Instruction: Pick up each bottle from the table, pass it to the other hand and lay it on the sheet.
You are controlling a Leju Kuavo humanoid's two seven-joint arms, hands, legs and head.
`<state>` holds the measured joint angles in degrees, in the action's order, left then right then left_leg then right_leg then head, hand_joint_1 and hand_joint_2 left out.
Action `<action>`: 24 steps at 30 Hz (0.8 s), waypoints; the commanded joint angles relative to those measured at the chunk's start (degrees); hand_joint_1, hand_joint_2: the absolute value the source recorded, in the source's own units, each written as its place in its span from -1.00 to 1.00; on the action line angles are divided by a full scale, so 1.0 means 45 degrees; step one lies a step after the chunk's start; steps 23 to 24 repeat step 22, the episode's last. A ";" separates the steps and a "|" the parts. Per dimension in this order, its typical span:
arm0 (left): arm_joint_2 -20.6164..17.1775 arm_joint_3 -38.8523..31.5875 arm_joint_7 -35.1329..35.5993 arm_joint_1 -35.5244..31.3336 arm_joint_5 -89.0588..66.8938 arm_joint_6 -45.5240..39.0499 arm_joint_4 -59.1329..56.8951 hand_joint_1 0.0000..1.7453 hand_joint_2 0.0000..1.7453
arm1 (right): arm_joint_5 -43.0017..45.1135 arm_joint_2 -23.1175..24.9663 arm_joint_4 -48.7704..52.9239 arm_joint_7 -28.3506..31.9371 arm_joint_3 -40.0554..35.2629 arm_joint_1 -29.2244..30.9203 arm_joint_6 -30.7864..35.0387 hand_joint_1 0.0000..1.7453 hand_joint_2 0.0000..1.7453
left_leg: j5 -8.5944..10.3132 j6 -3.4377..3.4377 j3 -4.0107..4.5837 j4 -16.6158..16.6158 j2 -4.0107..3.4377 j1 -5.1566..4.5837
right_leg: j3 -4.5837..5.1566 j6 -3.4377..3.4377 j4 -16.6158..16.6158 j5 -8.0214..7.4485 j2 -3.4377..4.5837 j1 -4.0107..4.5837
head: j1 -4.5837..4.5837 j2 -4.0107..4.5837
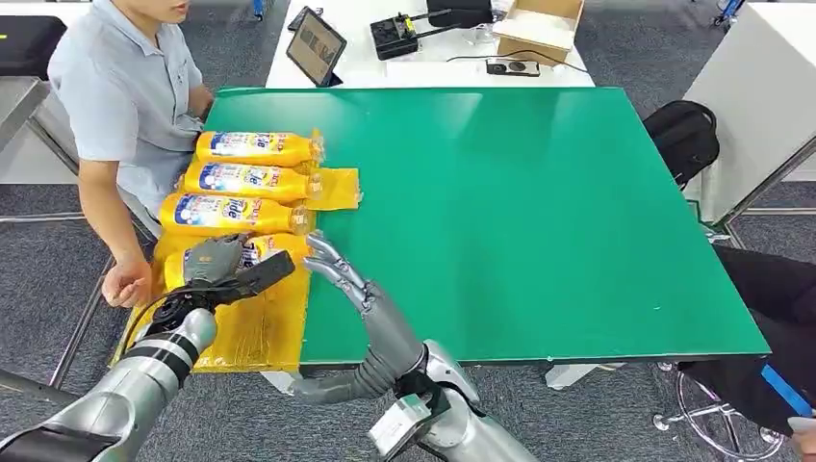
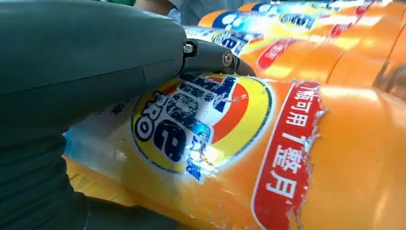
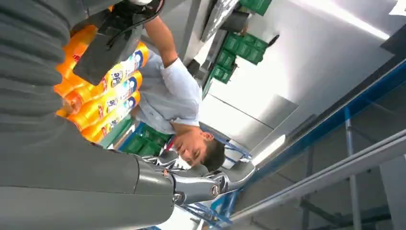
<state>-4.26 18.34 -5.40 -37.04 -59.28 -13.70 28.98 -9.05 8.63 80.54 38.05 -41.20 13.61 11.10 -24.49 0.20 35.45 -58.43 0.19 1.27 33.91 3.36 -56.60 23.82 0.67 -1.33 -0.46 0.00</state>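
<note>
Three orange detergent bottles (image 1: 252, 179) lie side by side on the yellow sheet (image 1: 255, 332) at the table's left edge, caps pointing right. A fourth bottle (image 1: 281, 246) lies nearest me on the sheet, and my left hand (image 1: 219, 265) grips it from the near side. In the left wrist view a finger reaches over that bottle's label (image 2: 201, 124). My right hand (image 1: 339, 269) is over the green table (image 1: 539, 212) just right of the bottle's cap end, fingers spread and holding nothing. The right wrist view shows the same hand (image 3: 201, 184) with the bottles (image 3: 107, 98) beyond it.
A person (image 1: 125, 96) sits at the table's left side, close to the sheet. A tablet (image 1: 316, 45), a black device (image 1: 395, 37) and a cardboard box (image 1: 539, 27) stand on the white table behind. A black backpack (image 1: 683, 135) lies on the floor to the right.
</note>
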 commanded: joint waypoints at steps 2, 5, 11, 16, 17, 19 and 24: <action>-0.0764 0.0165 -0.0542 0.0465 -0.0302 0.0589 -0.1437 1.00 1.00 | 0.0228 -0.0231 -0.0803 0.0433 0.0388 0.0381 -0.0331 -1.00 1.00 | -0.0013 -0.0010 -0.0075 0.0026 -0.0052 -0.0004 | -0.0053 -0.0026 0.0022 -0.0003 0.0041 0.0002 | 0.0005 0.0000; -0.0686 0.0271 -0.1085 0.0563 -0.0495 0.0764 -0.1395 0.94 1.00 | 0.0229 -0.0198 -0.0972 0.0433 0.0364 0.0422 -0.0433 -1.00 1.00 | -0.0011 -0.0006 -0.0080 0.0023 -0.0044 -0.0006 | -0.0055 -0.0025 0.0017 -0.0002 0.0034 0.0000 | 0.0000 0.0000; -0.0571 -0.0842 -0.2560 0.0503 0.0841 0.1284 -0.0972 -1.00 1.00 | 0.0372 -0.0228 -0.1088 0.0433 0.0503 0.0408 -0.0381 -1.00 1.00 | -0.0010 -0.0009 -0.0110 0.0031 -0.0046 -0.0004 | -0.0090 -0.0032 0.0025 -0.0005 0.0034 0.0004 | 0.0005 0.0000; -0.0406 -0.1231 -0.2918 0.0538 0.1351 0.1430 -0.0754 -1.00 1.00 | 0.0419 -0.0228 -0.1084 0.0433 0.0536 0.0379 -0.0375 -1.00 1.00 | -0.0007 -0.0014 -0.0112 0.0032 -0.0020 -0.0006 | -0.0103 -0.0034 0.0029 0.0001 0.0010 0.0002 | 0.0005 0.0000; -0.0406 -0.1231 -0.2918 0.0538 0.1351 0.1430 -0.0754 -1.00 1.00 | 0.0419 -0.0228 -0.1084 0.0433 0.0536 0.0379 -0.0375 -1.00 1.00 | -0.0006 -0.0010 -0.0105 0.0028 -0.0014 -0.0007 | -0.0099 -0.0030 0.0022 0.0003 0.0006 0.0000 | 0.0000 0.0000; -0.0406 -0.1231 -0.2918 0.0538 0.1351 0.1430 -0.0754 -1.00 1.00 | 0.0419 -0.0228 -0.1084 0.0433 0.0536 0.0379 -0.0375 -1.00 1.00 | -0.0004 -0.0017 -0.0118 0.0038 -0.0019 -0.0006 | -0.0114 -0.0045 0.0035 -0.0001 0.0005 0.0004 | 0.0000 0.0000; -0.0406 -0.1231 -0.2918 0.0538 0.1351 0.1430 -0.0754 -1.00 1.00 | 0.0419 -0.0228 -0.1084 0.0433 0.0536 0.0379 -0.0375 -1.00 1.00 | -0.0003 -0.0012 -0.0114 0.0035 -0.0021 -0.0005 | -0.0107 -0.0045 0.0029 -0.0003 0.0010 0.0005 | 0.0000 0.0000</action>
